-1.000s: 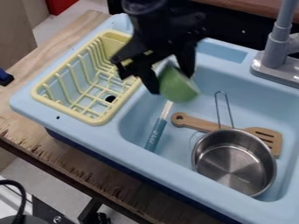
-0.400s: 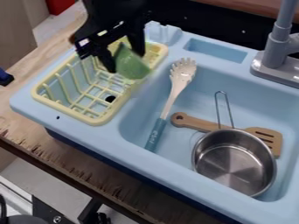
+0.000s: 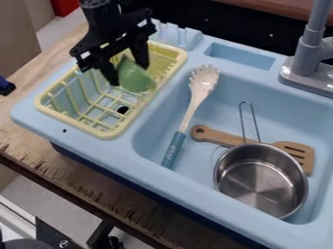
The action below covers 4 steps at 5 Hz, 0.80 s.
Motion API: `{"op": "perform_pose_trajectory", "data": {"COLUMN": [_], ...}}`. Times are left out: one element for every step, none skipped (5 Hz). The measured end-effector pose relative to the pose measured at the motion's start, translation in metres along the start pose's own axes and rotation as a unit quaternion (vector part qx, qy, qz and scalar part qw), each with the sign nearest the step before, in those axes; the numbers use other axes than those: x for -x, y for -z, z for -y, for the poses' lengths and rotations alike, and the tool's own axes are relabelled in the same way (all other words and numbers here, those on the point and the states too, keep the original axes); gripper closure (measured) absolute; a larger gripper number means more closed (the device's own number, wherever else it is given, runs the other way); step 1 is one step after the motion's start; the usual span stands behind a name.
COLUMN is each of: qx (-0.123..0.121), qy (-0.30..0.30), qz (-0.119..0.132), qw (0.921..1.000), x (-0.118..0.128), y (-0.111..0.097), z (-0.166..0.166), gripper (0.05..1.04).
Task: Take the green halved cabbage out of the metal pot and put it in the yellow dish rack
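The black gripper [image 3: 128, 74] is over the yellow dish rack [image 3: 108, 133], its two fingers set apart by the body of a small green cup [image 3: 137, 80] and clamped on it from opposite sides, a grip that likely keeps the cup from slipping. The cup is tilted at the rack's inner side, near the basin; whether it touches the bars below cannot be told. The rack sits on the raised ledge beside the basin of the light-blue sink [image 3: 263, 90], its upright prongs probably there to keep dishes on edge.

In the basin, a pasta server [image 3: 193, 108] lies aslant, toothed head toward the back wall and teal handle toward the front, perhaps because its length fits best that way. A steel saucepan [image 3: 260, 182] stands upright, its wire handle pointing back, and covers the middle of a slotted wooden spatula [image 3: 218, 136], possibly pinning it. A grey faucet [image 3: 307, 58] rises at the sink's back edge.
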<state>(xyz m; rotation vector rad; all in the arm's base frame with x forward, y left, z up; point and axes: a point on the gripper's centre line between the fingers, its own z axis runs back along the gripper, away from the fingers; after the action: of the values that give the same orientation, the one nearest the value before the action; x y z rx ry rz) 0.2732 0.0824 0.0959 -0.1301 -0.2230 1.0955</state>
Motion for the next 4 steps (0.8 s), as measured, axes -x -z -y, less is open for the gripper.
{"op": "perform_pose_trajectory", "data": {"qx": [-0.006,-0.017,-0.022,-0.036], "qy": [-0.012,-0.019,-0.018,-0.023], "qz": [0.010,0.023,0.024,0.002], "qw": [0.9999,0.9994,0.9993,0.9991], "x": [-0.007,-0.012,-0.010,-0.005], "y": [0.008,0.019,0.023,0.023], "z": [-0.005,-0.008,-0.008,-0.011], "gripper": [0.454,0.458,0.412,0.138]}}
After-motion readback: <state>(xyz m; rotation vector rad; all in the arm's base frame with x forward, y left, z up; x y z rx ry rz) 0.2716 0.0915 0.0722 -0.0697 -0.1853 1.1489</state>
